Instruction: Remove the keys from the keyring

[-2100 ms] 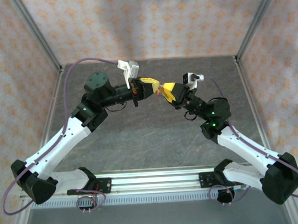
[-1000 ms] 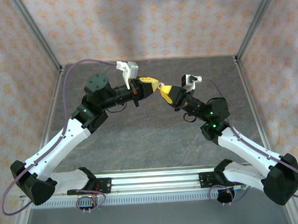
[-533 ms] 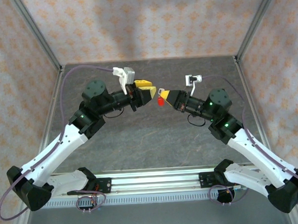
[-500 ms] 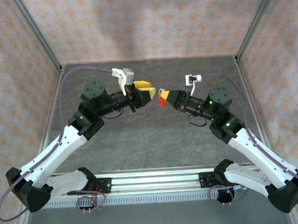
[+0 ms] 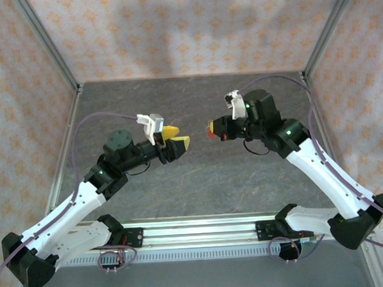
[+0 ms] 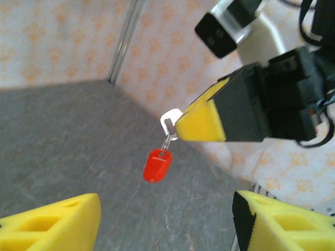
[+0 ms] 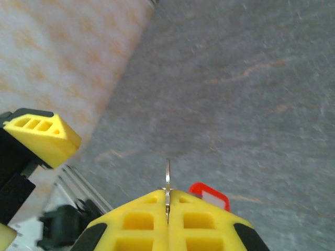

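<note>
From the top camera, the left hand [image 5: 176, 137] hangs over the left-centre of the dark counter [image 5: 200, 181] with its 2 yellow fingers spread apart and nothing between them. The right hand [image 5: 212, 127] is raised over the counter's right-centre, fingers pressed together. At its tip is the keyring [image 5: 208, 126], with a red tag [image 5: 210, 135] hanging just below. The 2 hands point at each other with a clear gap between them.

From the left wrist camera, the left hand's own fingers [image 6: 52, 219] sit in the bottom corners, wide apart and empty. Beyond them the right hand [image 6: 201, 123] is clamped on a small silver piece of the keyring [image 6: 170, 119]. I cannot tell whether that piece is a key or the ring. The red tag [image 6: 157, 165] dangles from it on a short link, clear of the counter [image 6: 63, 130].

From the right wrist camera, the right hand [image 7: 167, 209] is closed. A thin metal edge of the keyring [image 7: 167, 180] stands upright out of the seam between its fingers. The red tag [image 7: 209, 196] peeks out just right of that seam. A yellow finger [image 7: 42, 137] of the left hand shows at the left edge, well apart from the keyring.
</note>
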Controlling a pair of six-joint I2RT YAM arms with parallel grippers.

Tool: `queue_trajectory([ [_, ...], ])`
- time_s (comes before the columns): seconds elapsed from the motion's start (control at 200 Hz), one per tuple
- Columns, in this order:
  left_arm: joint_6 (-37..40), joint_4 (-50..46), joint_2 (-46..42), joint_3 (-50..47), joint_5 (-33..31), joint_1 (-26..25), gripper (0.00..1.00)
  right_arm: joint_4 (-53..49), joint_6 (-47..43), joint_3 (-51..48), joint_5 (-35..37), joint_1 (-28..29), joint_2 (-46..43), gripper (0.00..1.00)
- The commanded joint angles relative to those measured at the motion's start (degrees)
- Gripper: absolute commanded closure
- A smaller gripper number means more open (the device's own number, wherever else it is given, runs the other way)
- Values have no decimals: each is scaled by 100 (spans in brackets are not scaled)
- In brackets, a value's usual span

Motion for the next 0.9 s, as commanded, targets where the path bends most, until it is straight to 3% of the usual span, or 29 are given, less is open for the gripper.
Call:
queue_trajectory([
  [0.0,-120,849,-114,-557,-240,-12,30,-715,-806,353,14,24,8,100],
  [0.12,33,1779,-143,-1181,-280,-66,29,-746,-1388,459,-357,26,158,100],
  [0.285,494,2439,19,-1534,-73,-174,29,-537,-2158,251,-101,26,70,100],
  [0.37,704,2395,87,-1516,-118,-257,30,-199,-2498,-54,16,26,-199,100],
  [0.521,1231,2311,122,-1494,-378,-505,31,302,-3170,-549,-480,26,-718,100],
  [0.631,1568,2346,182,-1469,-522,-669,31,270,-3639,-600,-884,26,-968,100],
  [0.896,1975,2454,437,-1270,-751,-1038,34,217,-3958,-598,-1071,26,-1100,100],
])
